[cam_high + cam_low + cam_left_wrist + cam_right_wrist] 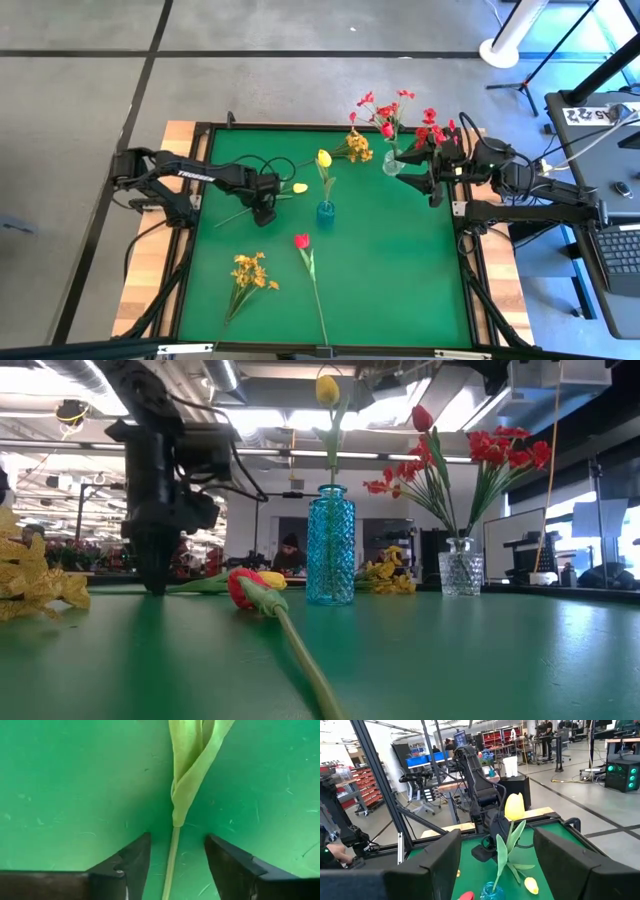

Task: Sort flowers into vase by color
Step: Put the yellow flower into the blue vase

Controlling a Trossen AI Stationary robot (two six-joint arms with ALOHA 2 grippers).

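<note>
A yellow tulip's stem (171, 857) is straddled, ungripped, by the left gripper (175, 865), whose fingers are parted on the mat (60, 795).

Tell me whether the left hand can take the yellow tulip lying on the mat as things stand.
Probably yes. The left hand is down at the mat, open, with the stem of the yellow tulip running between its fingers. Nothing lies across the stem there; closing should catch it.

Green table mat (400, 270), laptop (622, 250) (beside table), white pole base (511, 50)
</note>
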